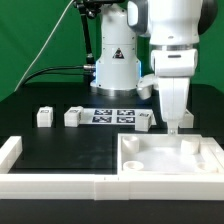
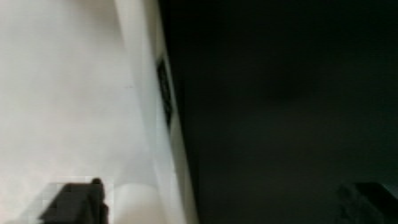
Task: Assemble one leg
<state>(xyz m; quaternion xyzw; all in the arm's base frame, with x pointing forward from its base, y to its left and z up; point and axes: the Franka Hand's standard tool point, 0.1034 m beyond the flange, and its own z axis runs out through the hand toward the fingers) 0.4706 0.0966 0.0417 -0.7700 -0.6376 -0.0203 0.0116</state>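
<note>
Four small white legs with black-and-white tags stand on the black table in the exterior view: one (image 1: pixel 43 116) at the exterior view's left, one (image 1: pixel 72 117) beside it, one (image 1: pixel 147 121) just left of my gripper, one just right of it. My gripper (image 1: pixel 172 124) hangs over the far edge of the large white tray (image 1: pixel 170 165). In the wrist view the gripper (image 2: pixel 222 205) is open and empty. One dark fingertip (image 2: pixel 73 202) is over the inside of the white tray, the other (image 2: pixel 372 202) over the black table. No leg shows in the wrist view.
The marker board (image 1: pixel 112 115) lies between the legs, in front of the robot base (image 1: pixel 115 65). White border rails run along the front (image 1: pixel 60 186) and at the exterior view's left (image 1: pixel 10 150).
</note>
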